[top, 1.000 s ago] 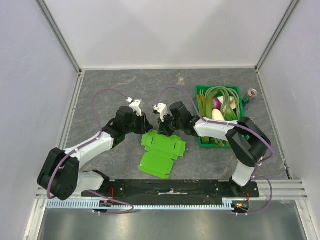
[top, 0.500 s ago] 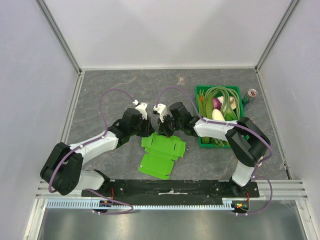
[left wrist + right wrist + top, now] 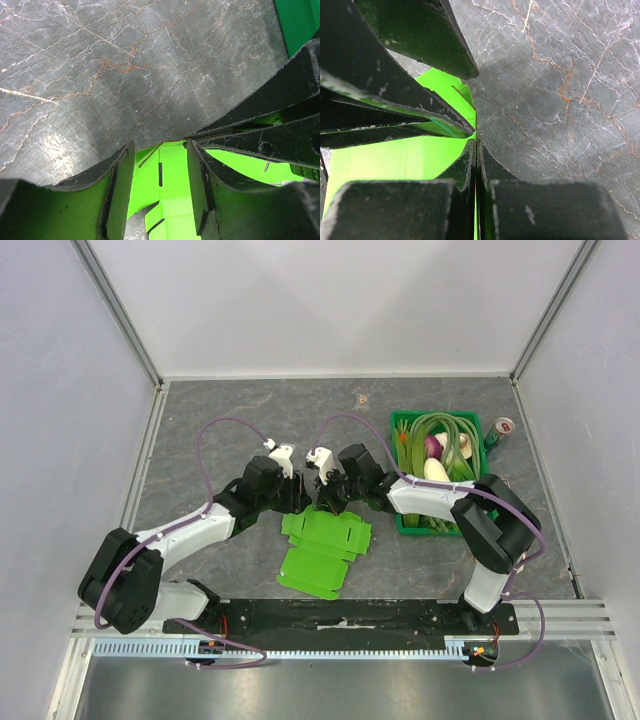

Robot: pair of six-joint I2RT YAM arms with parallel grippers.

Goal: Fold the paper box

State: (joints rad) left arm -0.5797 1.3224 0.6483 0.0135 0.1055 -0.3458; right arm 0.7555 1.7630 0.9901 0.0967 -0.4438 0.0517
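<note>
1. Left gripper (image 3: 292, 498) has edged right since a second ago. It now sits at the far edge of the box (image 3: 322, 543), nose to nose with the right gripper (image 3: 326, 502). Box hasn't shifted.
2. Box lies mostly flat on the table (image 3: 220, 420), mid-table, just in front of both grippers and left of the crate (image 3: 394, 430).
3. Right jaws: together, clamped on the box's far edge (wrist cam shows a thin green line pinched between the pads).
4. Left jaws: apart, straddling that same edge with card between them, not gripping.
5. Handling, my read:
   - Thin card: very light, floppy away from the creases, likely to slide on the smooth top.
   - Take flaps close to a crease.
   - Pin the base panel, or the whole blank will lift with the flap.
   - A hard squeeze will dent it.
6. Hard to see:
   - From above, both grippers cover the far flap.
   - Each wrist cam is partly filled by its own fingers.
   - Can't tell which flap is held or how far it's raised.
</note>
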